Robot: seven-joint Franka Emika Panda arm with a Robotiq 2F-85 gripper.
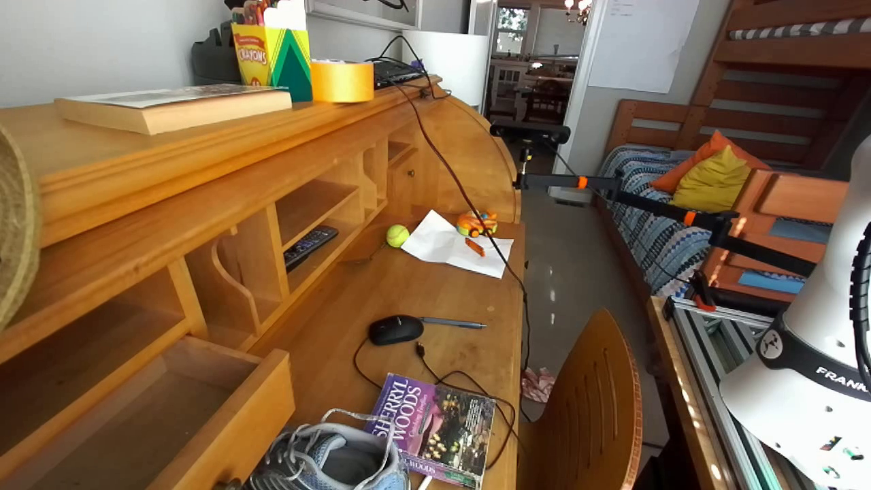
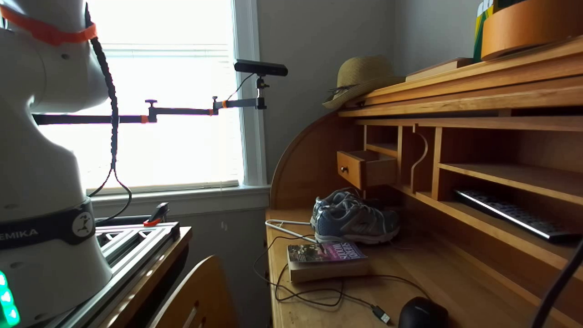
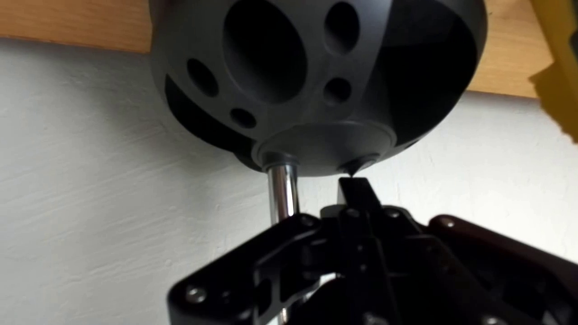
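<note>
My gripper (image 3: 354, 192) shows only in the wrist view. Its dark fingers are together, and I see nothing held between them. Just beyond the fingertips is a dark grey, round holder (image 3: 311, 85) with several holes and wide openings. A chrome rod (image 3: 283, 189) joins it, left of the fingers. A dark pointed fitting on the holder ends right at the fingertips; I cannot tell whether they touch. In an exterior view, a dark object (image 1: 214, 58) stands behind the yellow and green crayon box (image 1: 272, 58) on the desk top. The gripper is outside both exterior views.
The wrist view shows wood, a pale wall and a yellow edge (image 3: 557, 40). A paperback (image 1: 177, 105) and orange tape (image 1: 342, 82) lie on the desk top. An open drawer (image 1: 224, 415), shoes (image 2: 353, 218), a book (image 2: 325, 262) and a mouse (image 1: 396, 330) are below.
</note>
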